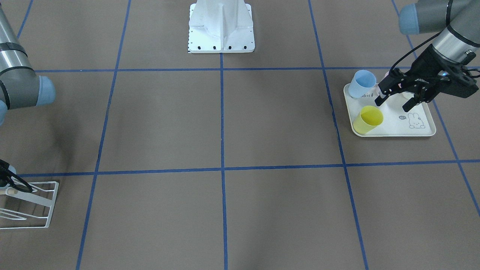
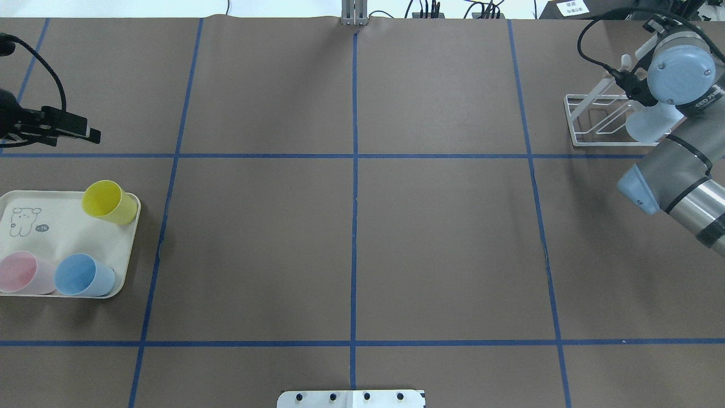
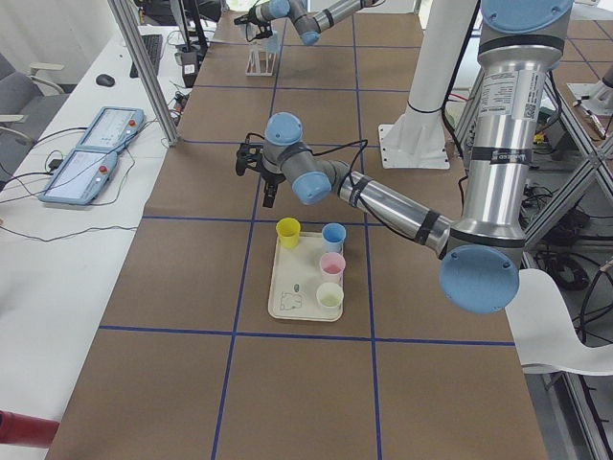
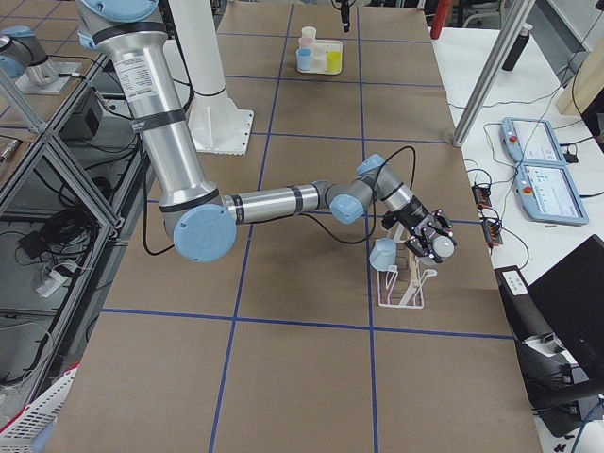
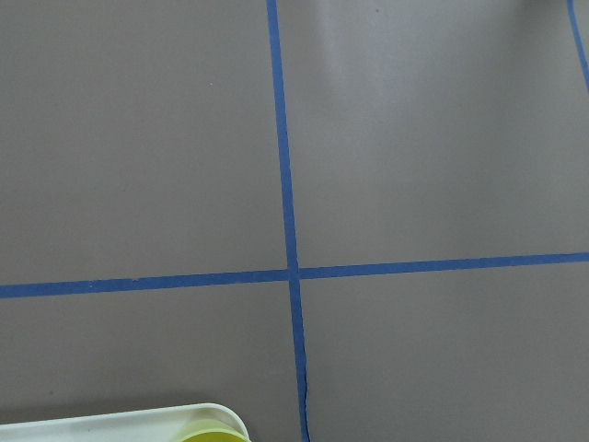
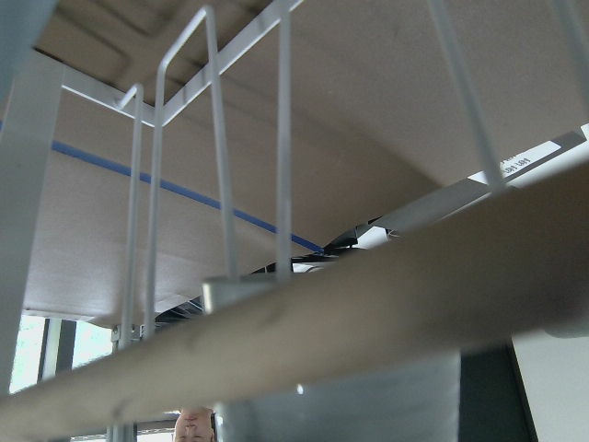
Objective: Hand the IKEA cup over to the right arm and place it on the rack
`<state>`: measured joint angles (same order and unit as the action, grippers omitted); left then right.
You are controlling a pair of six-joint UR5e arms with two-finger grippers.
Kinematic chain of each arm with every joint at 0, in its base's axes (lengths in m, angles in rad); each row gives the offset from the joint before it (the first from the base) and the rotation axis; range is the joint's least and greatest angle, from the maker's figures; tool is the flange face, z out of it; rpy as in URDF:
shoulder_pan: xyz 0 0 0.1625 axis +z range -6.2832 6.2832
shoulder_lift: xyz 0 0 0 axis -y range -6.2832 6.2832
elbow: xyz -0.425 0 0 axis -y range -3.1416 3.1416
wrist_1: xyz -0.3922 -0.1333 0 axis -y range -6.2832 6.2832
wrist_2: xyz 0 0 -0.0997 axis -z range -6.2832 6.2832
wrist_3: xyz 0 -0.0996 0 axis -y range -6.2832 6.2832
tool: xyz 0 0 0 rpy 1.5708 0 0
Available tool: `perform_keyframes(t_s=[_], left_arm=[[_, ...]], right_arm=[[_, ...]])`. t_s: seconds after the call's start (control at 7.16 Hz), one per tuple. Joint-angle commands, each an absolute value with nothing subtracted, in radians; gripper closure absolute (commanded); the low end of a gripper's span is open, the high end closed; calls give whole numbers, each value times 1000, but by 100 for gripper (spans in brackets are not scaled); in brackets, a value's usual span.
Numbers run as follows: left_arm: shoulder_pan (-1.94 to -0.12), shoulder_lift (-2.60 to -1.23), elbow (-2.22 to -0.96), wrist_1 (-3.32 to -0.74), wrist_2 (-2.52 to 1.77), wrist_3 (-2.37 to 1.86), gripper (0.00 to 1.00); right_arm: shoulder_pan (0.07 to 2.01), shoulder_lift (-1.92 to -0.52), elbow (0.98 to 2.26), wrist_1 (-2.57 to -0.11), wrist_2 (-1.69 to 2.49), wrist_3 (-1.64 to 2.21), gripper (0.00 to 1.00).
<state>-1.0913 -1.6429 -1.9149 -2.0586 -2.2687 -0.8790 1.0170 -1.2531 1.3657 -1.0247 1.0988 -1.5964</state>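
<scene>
Overhead exterior shows the pale blue IKEA cup (image 2: pixel 651 126) tipped on the white wire rack (image 2: pixel 600 122), partly under the right arm (image 2: pixel 674 181). Seen from the table's end, the right gripper (image 4: pixel 436 245) hangs over the rack, holding a cup. Whether its fingers are apart or together, I can't tell. Well away from the rack, at the table's other end, the left gripper (image 1: pixel 393 104) hovers, fingers spread and empty, beside the rabbit-print tray (image 1: pixel 397 125). The tray carries a yellow cup (image 1: pixel 368 119), a blue cup (image 1: pixel 362 83) and a pink cup (image 2: pixel 22 273).
</scene>
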Motion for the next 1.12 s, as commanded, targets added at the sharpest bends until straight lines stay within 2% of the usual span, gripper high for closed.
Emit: perform_keyframes(t_s=[0.0,0.28,0.42,0.7,0.84,0.98], left_arm=[[-1091,-1643,-1913,-2059,-2269,-879,0],[-1089,-1643,-1911,-2059,-2269,-879,0],[-1091,-1643,-1911,-2059,-2269,-879,0],[-1089,-1643,-1911,-2059,-2269,-879,0],[-1089,-1644,-1911,-2059,-2269,-879,0],[-1089,-1644,-1911,-2059,-2269,-880,0]], right_arm=[[1003,-1256,1364,-1025,1085,-1583,61],[996,-1259,1362,-1026,1085,-1583,55],[993,-1259,1364,-1026,1085,-1583,48],[991,-1259,1365,-1026,1086,-1585,27],[991,-1259,1370,-1026,1088,-1586,21],[991,-1259,1371,-1026,1088,-1585,2]])
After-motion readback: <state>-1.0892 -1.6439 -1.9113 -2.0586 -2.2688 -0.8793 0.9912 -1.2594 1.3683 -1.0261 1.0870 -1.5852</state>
